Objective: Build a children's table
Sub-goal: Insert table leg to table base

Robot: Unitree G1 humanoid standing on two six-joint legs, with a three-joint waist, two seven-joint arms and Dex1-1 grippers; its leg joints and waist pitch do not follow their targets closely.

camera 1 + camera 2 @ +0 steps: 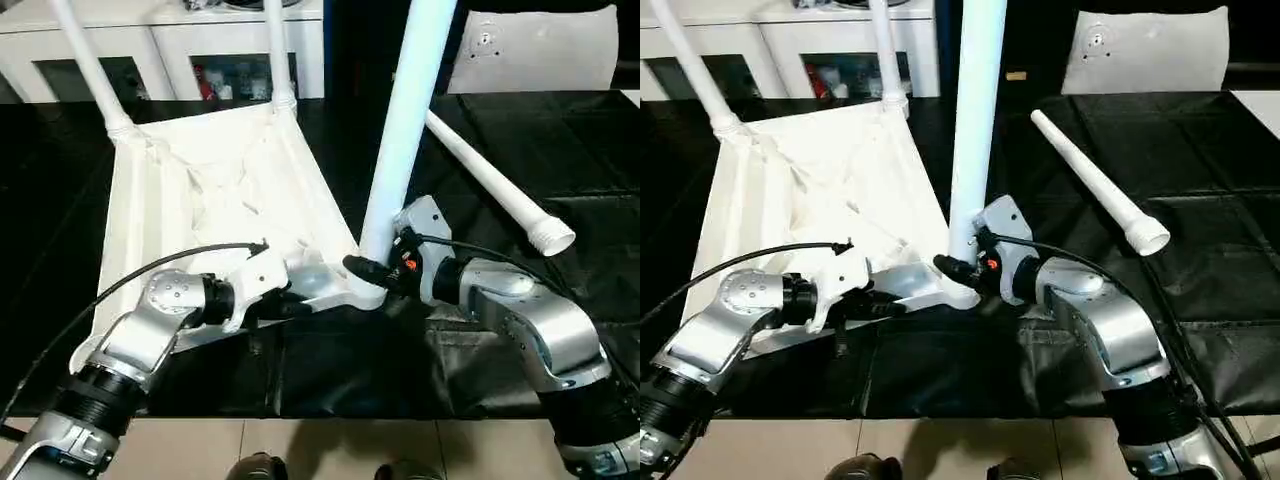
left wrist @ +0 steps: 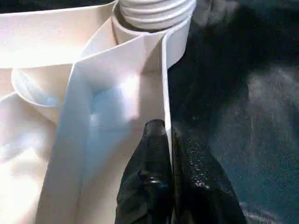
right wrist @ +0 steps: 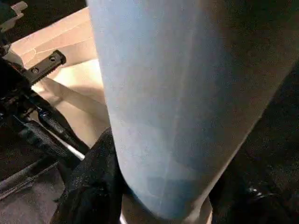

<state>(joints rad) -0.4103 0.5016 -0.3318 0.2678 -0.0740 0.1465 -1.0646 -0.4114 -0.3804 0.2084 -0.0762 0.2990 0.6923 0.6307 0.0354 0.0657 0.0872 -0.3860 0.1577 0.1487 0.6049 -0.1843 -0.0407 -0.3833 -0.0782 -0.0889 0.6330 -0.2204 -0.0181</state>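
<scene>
The white tabletop (image 1: 220,200) lies upside down on the black table, ribs facing up. Two white legs (image 1: 85,60) (image 1: 277,50) stand in its far corner sockets. A third leg (image 1: 405,130) stands upright in the near right corner socket, and my right gripper (image 1: 372,272) is shut around its base, one finger (image 3: 93,182) on each side of the tube (image 3: 177,93). My left gripper (image 1: 290,300) is shut on the tabletop's near rim (image 2: 164,84), beside that socket (image 2: 154,11). A fourth leg (image 1: 495,185) lies loose to the right.
A white cabinet with glass doors (image 1: 170,50) stands behind the table. A pale cushion-like object (image 1: 540,50) leans at the back right. The black table cover (image 1: 560,150) ends near my arms, with tiled floor (image 1: 330,450) below.
</scene>
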